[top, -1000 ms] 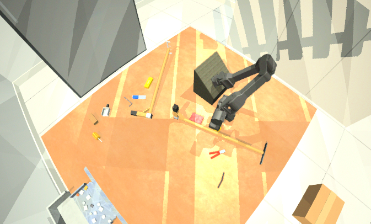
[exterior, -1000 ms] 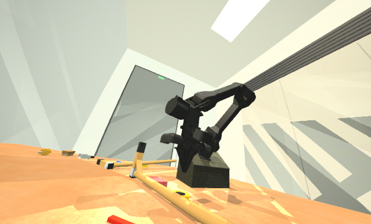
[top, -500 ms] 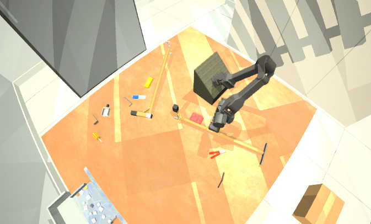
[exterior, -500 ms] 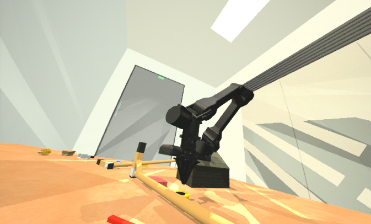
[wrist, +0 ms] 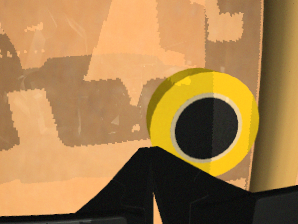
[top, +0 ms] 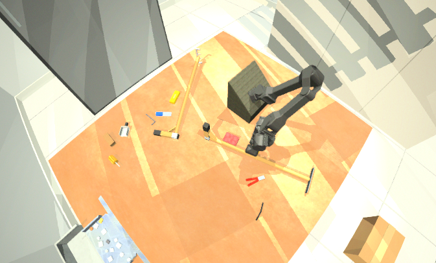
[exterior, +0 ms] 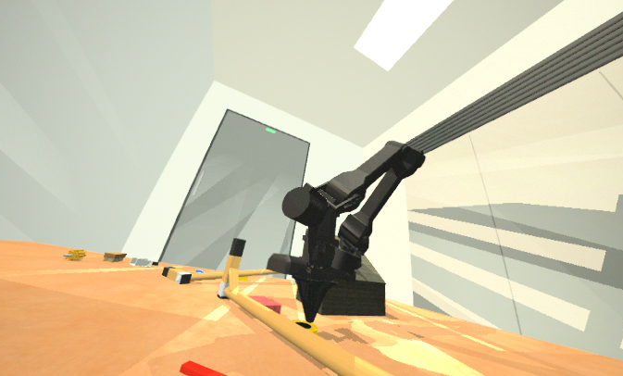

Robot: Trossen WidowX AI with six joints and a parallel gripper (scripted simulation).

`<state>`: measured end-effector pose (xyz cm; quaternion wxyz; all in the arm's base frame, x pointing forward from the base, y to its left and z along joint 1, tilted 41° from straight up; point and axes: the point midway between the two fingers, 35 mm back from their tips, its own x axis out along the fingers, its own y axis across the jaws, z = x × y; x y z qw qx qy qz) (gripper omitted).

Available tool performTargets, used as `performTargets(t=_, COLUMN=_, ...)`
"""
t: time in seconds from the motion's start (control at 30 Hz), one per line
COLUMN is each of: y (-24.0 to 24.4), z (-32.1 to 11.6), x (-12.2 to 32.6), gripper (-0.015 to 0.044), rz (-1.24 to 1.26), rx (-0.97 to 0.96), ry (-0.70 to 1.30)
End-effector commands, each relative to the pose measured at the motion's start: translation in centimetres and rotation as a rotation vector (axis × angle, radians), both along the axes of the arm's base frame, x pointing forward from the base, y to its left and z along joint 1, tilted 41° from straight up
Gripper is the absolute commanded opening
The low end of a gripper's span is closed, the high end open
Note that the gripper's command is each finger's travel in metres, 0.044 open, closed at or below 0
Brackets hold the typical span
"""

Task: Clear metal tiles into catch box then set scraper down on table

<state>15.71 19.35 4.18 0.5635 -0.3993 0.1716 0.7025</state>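
Observation:
The long scraper (top: 291, 171) (exterior: 304, 340) (wrist: 280, 110) lies on the table, with a wide dark blade at its right end in the top view and an upright black-tipped grip at the other. My gripper (exterior: 309, 320) (wrist: 149, 156) is shut and empty, pointing down beside the scraper's pole. Its tips are low over the near edge of a yellow disc (exterior: 313, 330) (wrist: 249, 122) with a dark centre; whether they touch it I cannot tell. White metal tiles (top: 103, 231) and a few coloured pieces lie on the steel bench plate (top: 114, 225), by the catch box (top: 77, 252) at lower left.
A red block (top: 230, 138) (exterior: 266, 303) lies beside the pole near the grip. Red-handled pliers (top: 256, 181) and a thin black rod (top: 260, 211) lie on its other side. A second long tool (top: 184, 104) with a pronged end lies farther left, near a yellow block (top: 174, 96).

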Motion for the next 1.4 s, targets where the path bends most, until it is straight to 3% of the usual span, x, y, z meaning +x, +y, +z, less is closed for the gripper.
performTargets(t=0.0, y=0.5, z=-0.3, x=0.1, gripper=0.0, rz=0.01, rx=-0.003, ry=0.004)
performTargets(t=1.37, y=2.0, z=0.9, x=3.7, gripper=0.0, rz=0.01, rx=-0.002, ry=0.002)
